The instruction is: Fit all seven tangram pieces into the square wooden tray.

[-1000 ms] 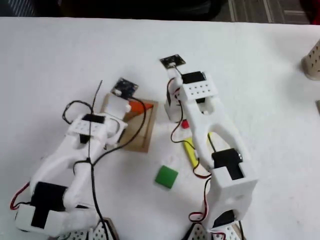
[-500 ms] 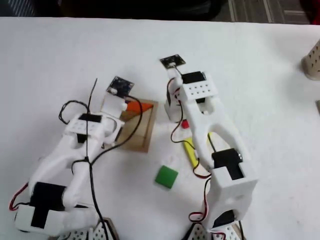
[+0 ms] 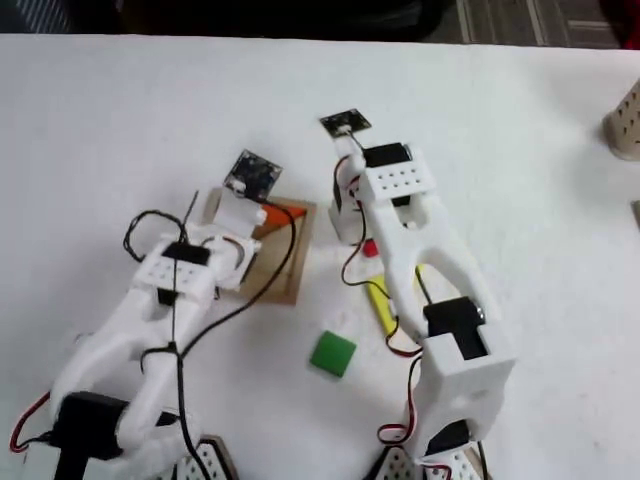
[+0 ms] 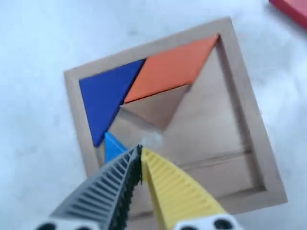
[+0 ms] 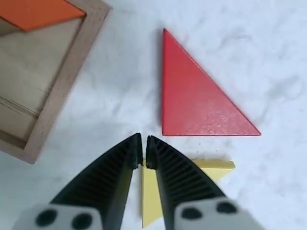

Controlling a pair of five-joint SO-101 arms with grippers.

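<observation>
- White table carries everything; both arm bases stand at its near edge, side by side.
- Nearest of the loose pieces, a green square lies flat between the two arms, apart from the other pieces.
- Just beyond it, towards the right arm, lies a yellow triangle, partly under that arm.
- Right gripper hangs over the yellow triangle with its two black fingers drawn almost together, only a thin slit between the tips and nothing in them.
- Red triangle lies flat on the table just past the yellow one, near the square wooden tray but apart from its wall.
- Farther left, the tray sits towards the middle of the table with the left arm over it.
- Left gripper hovers above the tray floor, its grey and yellow fingers closed tip to tip and grasping nothing.
- Beside those tips a light blue piece lies in the tray, partly hidden by the grey finger.
- Dark blue triangle lies along one tray wall, and an orange piece along the far wall; the two meet edge to edge.
- At the table's far right edge stands a beige perforated object.
</observation>
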